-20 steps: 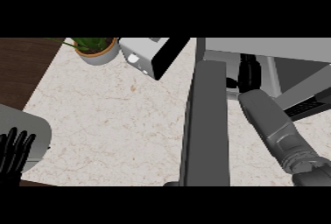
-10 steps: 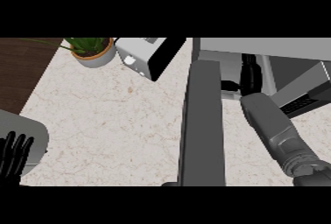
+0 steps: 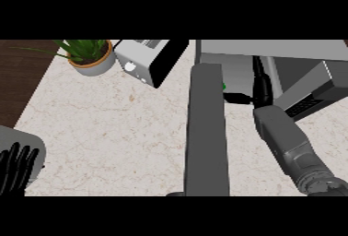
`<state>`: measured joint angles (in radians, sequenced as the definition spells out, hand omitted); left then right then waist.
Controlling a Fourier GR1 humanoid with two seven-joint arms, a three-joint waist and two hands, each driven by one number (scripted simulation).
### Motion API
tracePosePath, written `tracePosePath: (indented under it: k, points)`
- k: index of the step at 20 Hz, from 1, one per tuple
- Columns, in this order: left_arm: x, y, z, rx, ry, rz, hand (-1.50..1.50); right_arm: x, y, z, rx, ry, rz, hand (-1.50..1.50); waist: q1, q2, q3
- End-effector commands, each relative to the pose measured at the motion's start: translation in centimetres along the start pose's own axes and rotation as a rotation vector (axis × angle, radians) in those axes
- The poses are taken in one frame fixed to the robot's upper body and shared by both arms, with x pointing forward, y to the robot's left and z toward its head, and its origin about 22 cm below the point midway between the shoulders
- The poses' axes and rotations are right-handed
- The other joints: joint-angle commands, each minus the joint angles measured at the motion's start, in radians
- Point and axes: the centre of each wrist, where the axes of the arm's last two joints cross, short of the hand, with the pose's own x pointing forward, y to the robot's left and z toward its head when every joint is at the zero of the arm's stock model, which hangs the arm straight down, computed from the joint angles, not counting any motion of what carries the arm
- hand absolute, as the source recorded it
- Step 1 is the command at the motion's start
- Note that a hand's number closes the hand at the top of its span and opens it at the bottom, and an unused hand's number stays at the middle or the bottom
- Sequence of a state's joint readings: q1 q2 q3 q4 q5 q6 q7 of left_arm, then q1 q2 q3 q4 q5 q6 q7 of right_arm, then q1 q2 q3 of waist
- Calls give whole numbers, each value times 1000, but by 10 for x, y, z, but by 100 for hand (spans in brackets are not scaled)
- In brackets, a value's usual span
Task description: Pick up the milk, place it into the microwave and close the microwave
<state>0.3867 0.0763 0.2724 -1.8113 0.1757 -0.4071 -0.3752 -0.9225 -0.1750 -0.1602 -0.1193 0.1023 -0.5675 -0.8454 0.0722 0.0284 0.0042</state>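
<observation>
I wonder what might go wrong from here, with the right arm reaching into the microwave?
The right forearm runs close beside the open microwave door, so pulling it back askew could knock the door. The open door hides most of what sits inside the microwave. I cannot see the milk, so it might tip as the hand leaves. Swinging the door too soon would trap the arm.
</observation>
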Motion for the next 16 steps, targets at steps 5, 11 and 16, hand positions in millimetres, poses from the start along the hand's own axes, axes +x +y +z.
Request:
tracePosePath:
  k: [5,11,16]
  points:
    - [14,-12,7,-25,21,-21,-150,-22,-2,29,29,6,-225,-150,-42,-19,-2]
    - [5,-28,12,-163,28,78,-150,-36,17,75,110,21,-367,-150,-53,-22,-3]
    - [15,-36,11,-218,32,87,-150,-48,18,106,199,33,-526,-150,-73,-30,-3]
